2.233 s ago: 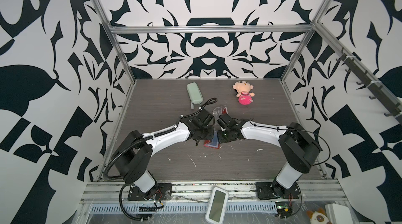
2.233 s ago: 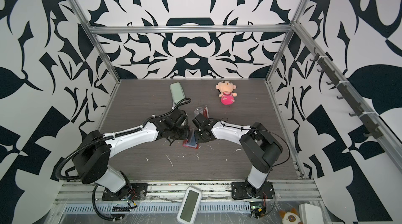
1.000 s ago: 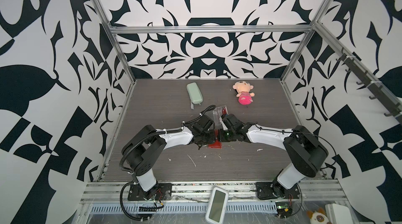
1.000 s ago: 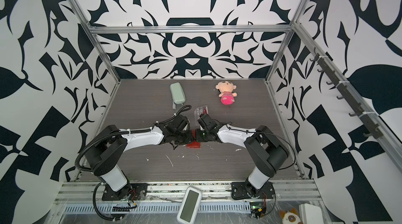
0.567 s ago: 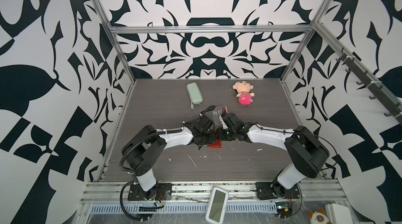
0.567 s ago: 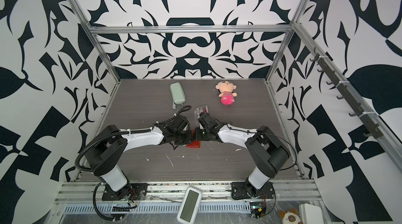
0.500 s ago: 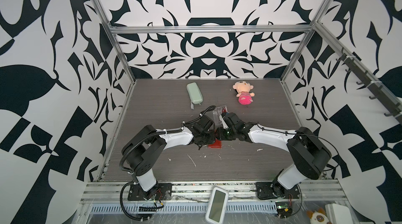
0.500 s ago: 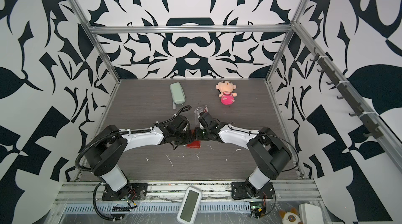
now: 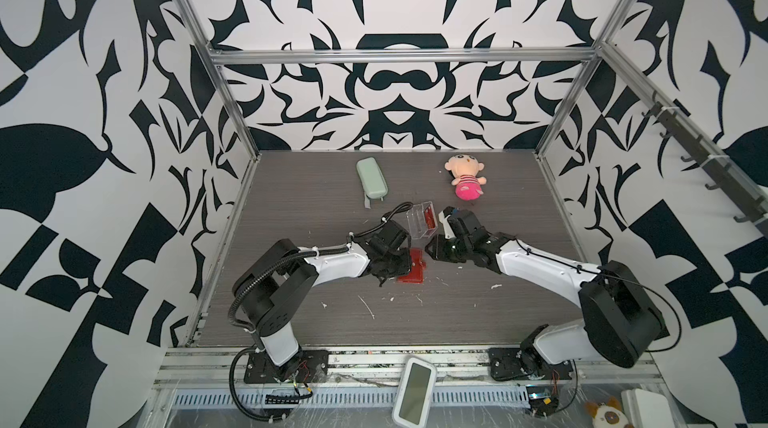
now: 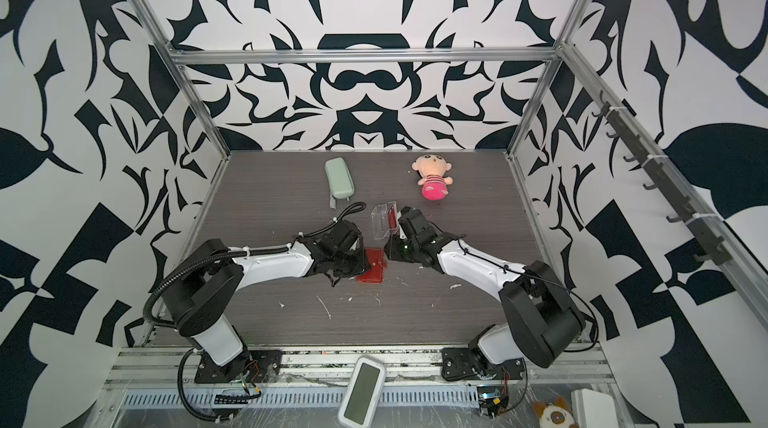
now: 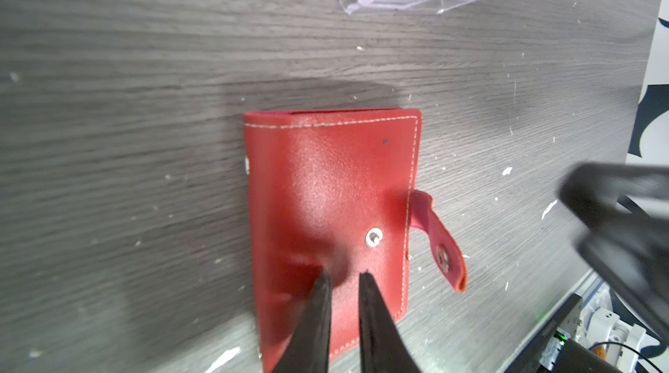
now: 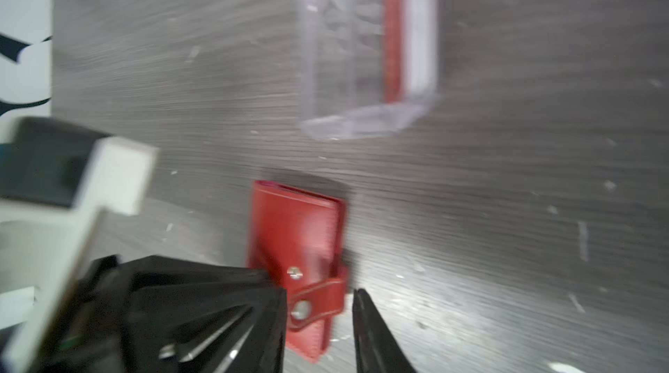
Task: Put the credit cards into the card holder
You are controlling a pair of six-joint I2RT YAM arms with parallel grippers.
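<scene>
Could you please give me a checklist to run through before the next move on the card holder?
1. The card holder lies flat and closed: ok.
2. The snap tab is fastened: not ok, it hangs loose.
3. The left gripper has its tips resting on the cover: ok.
4. The right gripper has its jaws partly open, raised clear of the tab: ok.
5. The credit cards are inside the holder: cannot tell, none visible.
</scene>
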